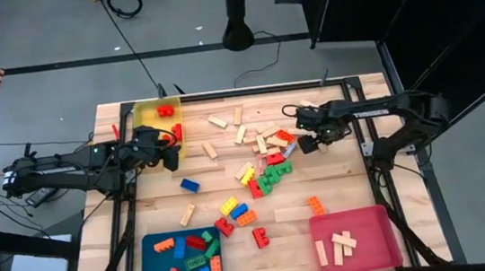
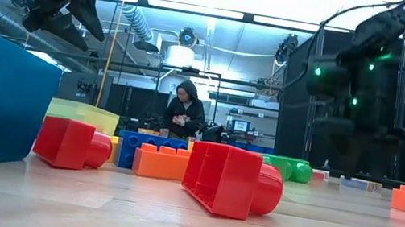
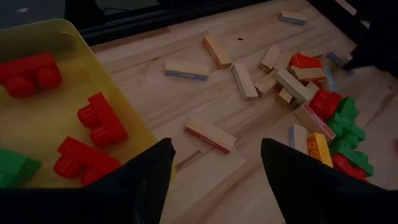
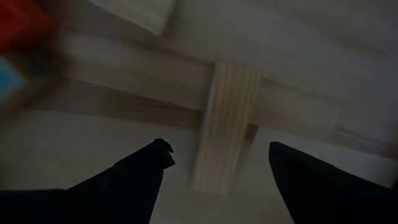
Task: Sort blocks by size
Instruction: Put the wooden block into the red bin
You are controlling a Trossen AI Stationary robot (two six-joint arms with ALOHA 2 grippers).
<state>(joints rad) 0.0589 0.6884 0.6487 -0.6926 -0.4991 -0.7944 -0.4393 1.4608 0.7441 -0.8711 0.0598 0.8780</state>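
While the high view shows blocks [image 1: 265, 174] scattered mid-counter [image 1: 339, 193], the left gripper [image 1: 170, 155] hangs beside the yellow tray [image 1: 146, 117] and the right gripper [image 1: 308, 139] just right of the pile. From the left wrist, its fingers [image 3: 140, 180] gape empty. From the right wrist, spread fingers [image 4: 134, 177] straddle a wooden bar [image 4: 225, 127], unheld.

Open left claw [image 3: 214, 168], yellow tray [image 3: 118, 93], red blocks [image 3: 99, 118], wooden bars [image 3: 211, 134]
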